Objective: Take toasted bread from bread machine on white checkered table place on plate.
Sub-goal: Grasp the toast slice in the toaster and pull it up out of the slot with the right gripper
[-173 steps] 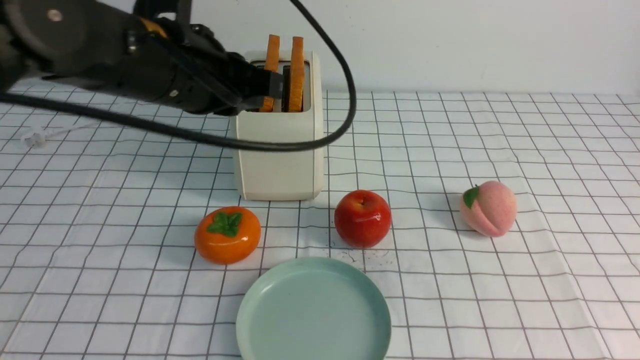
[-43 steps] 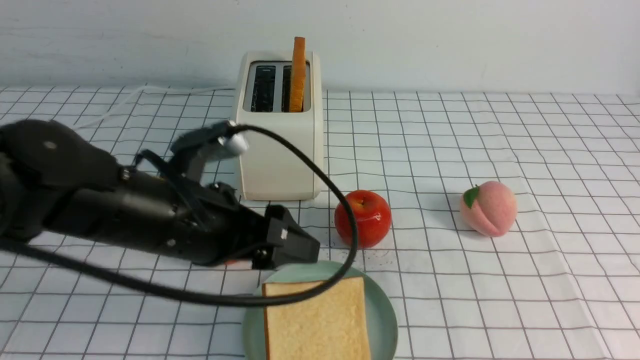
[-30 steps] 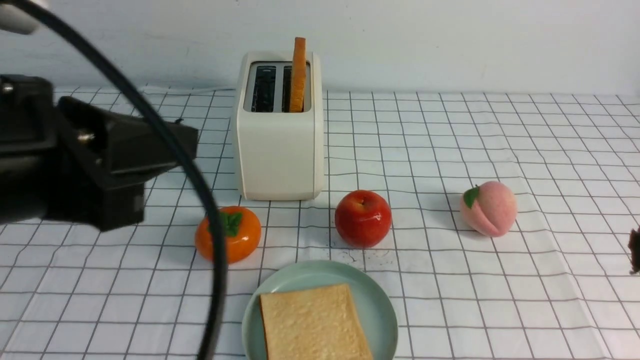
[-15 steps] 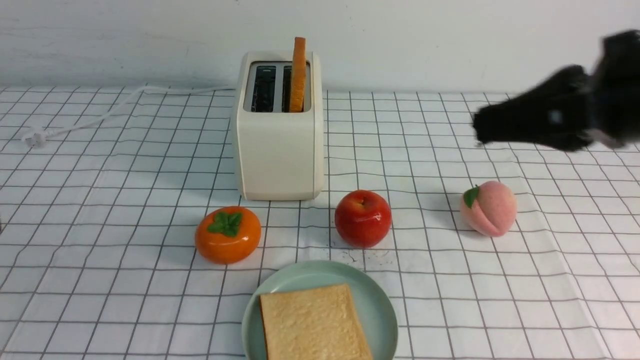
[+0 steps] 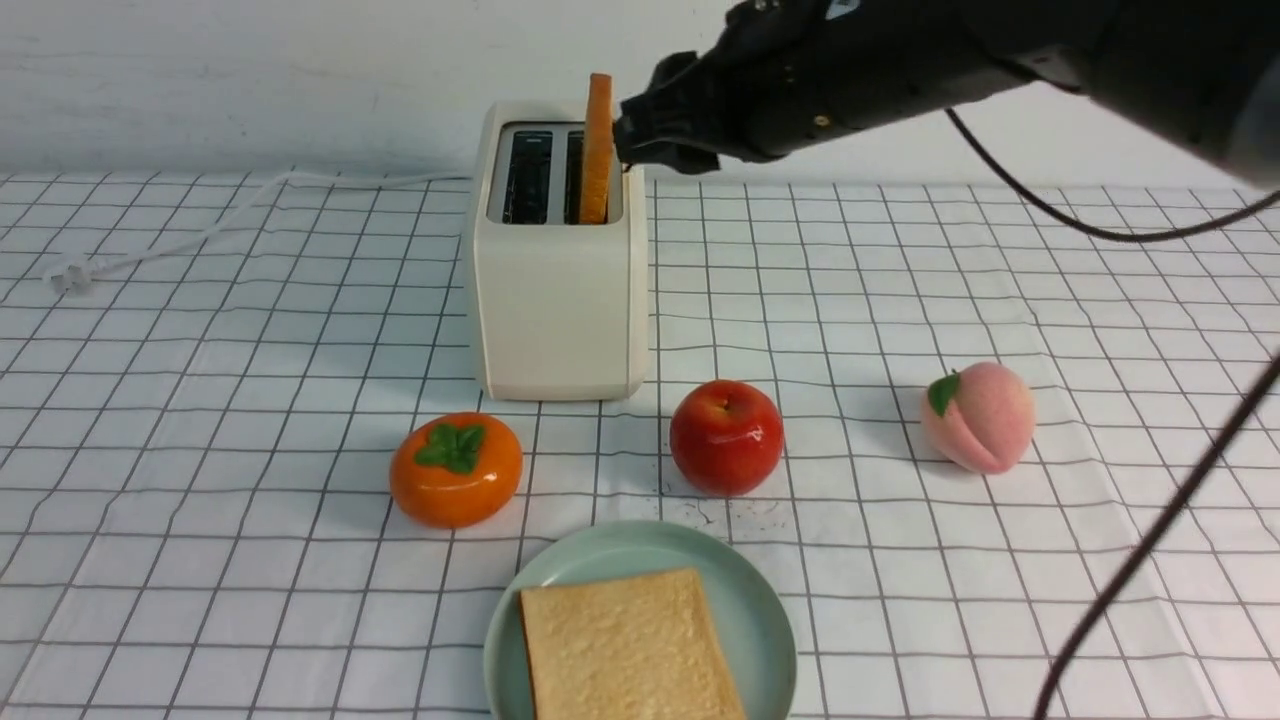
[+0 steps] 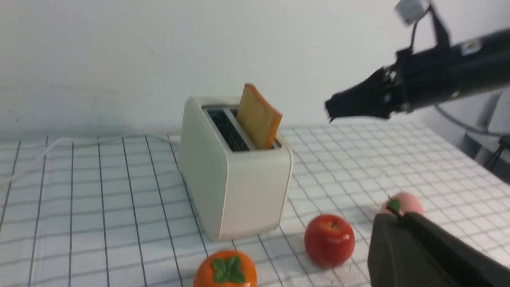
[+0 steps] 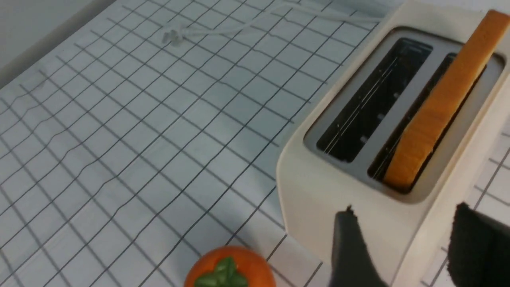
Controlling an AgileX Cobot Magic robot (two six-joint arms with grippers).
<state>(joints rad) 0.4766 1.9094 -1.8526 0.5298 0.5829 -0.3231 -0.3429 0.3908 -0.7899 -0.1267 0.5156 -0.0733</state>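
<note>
With one slice (image 5: pixel 625 645) flat on the plate (image 5: pixel 765 600) and the other slice (image 5: pixel 598 150) upright in the toaster (image 5: pixel 555 310), we advise centring the parted jaws of the right gripper (image 5: pixel 630 148) astride its top edge before closing; the jaws of the left gripper (image 6: pixel 394 239) are together.

My bench looks like a lab set dressed as a kitchen: a white grid-checked cloth table (image 5: pixel 250 420) meets a bare pale wall (image 5: pixel 300 60) at its far edge, and the white plug (image 5: pixel 68 277) of the boxy cream toaster (image 5: pixel 555 310) lies loose on it.
</note>
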